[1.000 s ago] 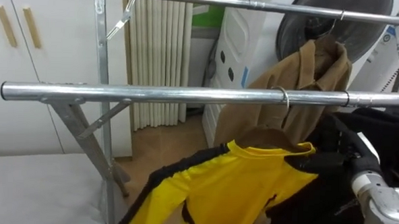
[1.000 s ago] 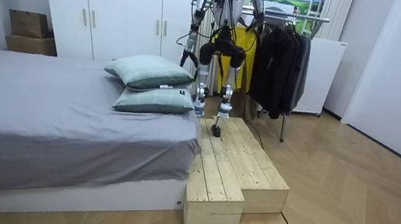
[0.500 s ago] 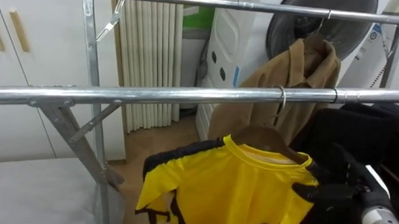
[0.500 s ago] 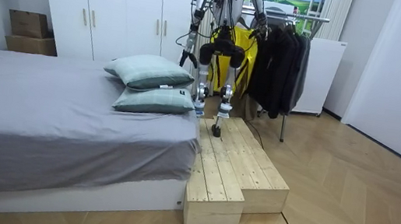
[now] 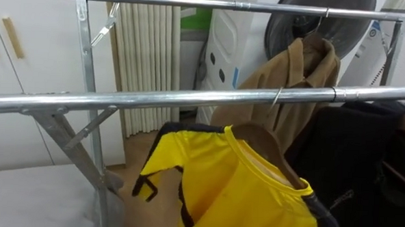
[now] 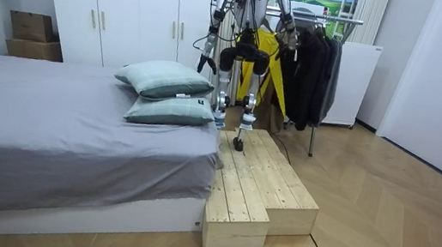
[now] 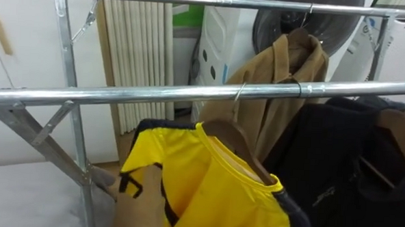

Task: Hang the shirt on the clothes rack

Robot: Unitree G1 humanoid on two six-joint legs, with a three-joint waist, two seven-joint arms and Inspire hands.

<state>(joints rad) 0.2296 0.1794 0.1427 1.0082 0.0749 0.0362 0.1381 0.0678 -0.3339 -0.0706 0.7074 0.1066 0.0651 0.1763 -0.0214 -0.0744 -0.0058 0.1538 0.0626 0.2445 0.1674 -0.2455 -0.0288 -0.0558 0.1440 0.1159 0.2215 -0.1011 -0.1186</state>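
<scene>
one yellow shirt [image 5: 240, 190] hangs free, its hanger [image 5: 266, 142] hooked over the rail [image 5: 155, 98] at one o'clock; right hand [image 6: 290, 39] nearby, grip impossible to tell.

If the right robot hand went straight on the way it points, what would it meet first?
Probably the black coats hanging beside the right robot hand, though depth is unclear.

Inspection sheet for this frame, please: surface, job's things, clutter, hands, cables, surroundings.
Surface: near rail; the robot stands on a wooden platform before it.
Job's things: yellow shirt on wooden hanger, hook over the near rail, hanging tilted.
Clutter: brown jacket on far rail; black clothes on the near rail.
Hands: left hand low at its side; right hand raised by the rack.
Cables: nothing seen at the rack.
Surroundings: bed, pillows, white wardrobe.
</scene>
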